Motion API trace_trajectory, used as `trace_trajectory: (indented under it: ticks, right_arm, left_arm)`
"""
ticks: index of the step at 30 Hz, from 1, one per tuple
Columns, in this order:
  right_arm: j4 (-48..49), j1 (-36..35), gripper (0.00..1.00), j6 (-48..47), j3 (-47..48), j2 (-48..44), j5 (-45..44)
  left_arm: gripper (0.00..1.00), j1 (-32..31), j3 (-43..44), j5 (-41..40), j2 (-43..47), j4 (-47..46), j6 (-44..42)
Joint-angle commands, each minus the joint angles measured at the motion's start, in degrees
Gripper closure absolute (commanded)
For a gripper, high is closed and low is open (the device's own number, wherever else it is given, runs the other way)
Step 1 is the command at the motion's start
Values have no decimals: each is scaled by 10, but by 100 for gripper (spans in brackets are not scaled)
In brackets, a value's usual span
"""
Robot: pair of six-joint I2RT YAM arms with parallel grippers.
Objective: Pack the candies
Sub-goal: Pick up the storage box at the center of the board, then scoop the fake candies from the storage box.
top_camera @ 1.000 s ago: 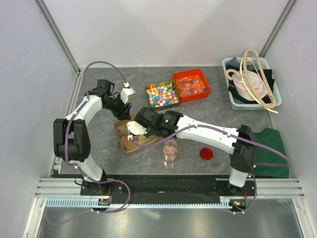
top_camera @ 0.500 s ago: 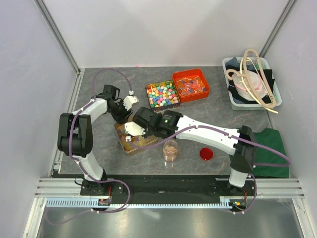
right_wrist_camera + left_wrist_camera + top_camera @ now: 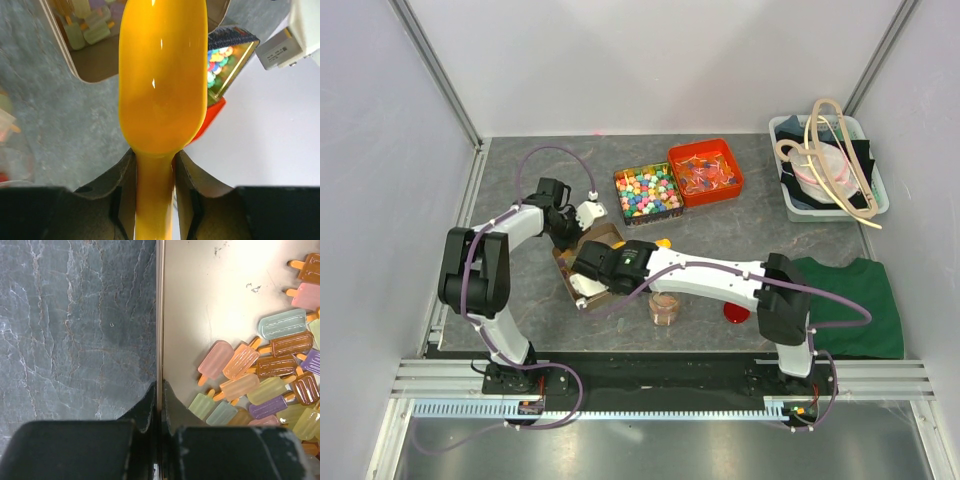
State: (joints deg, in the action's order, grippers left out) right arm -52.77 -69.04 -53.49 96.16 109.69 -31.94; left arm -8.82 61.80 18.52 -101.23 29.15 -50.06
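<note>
A: From above we see a grey, marble-veined tabletop (image 3: 740,225) boxed in by plain white walls, with metal posts in the corners. What stands on it?

B: We make out a gold tin (image 3: 568,262) left of centre. Behind it are a box of bright star shapes (image 3: 647,192) and a red-orange tray (image 3: 706,172). Nearer us are a clear cup (image 3: 665,308) and a red lid (image 3: 735,313), and on the right a grey bin (image 3: 800,208) and a green cloth (image 3: 855,295). Both arms meet over the tin and hide what is inside.

A: The left wrist view gives us that. The candies (image 3: 260,375), pastel ice-lolly shapes, lie heaped at one side of the tin, and the rest of its floor is bare.

B: There we also see the left gripper (image 3: 160,390) clenched on the tin's thin side wall, one finger outside and one inside.

A: The right wrist view adds what the others don't show. The right gripper (image 3: 154,172) pinches the handle of a yellow spoon (image 3: 162,75), with its bowl in front of the tin's corner.

B: We spot a few candies at that corner too.
</note>
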Motion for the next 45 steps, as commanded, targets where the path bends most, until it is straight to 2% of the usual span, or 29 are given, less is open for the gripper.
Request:
trace_trajectory:
  ticks: [1,9,19,27,33,45]
  right_arm:
    - [15,-5,100,-68,9,32,-123]
    - [19,-5,100,-118,20,73,-188]
    - [17,-5,100,-168,40,127,-246]
    - [-79,-5,100,-191,41,105,-259]
    - [-127,-7,100,-200,71,111,-244]
    - [-131,-22,100,-170,89,160,-172]
  left_arm:
    - [98,-3,-24,-20,25,-49,29]
    - [98,-4,-82,-46,121,-165,72]
    - [98,-16,-106,-39,187,-196,99]
    - [98,-19,-126,-49,213,-224,109]
    - [98,-23,-130,-51,213,-236,122]
    - [98,-31,-137,-45,244,-239,153]
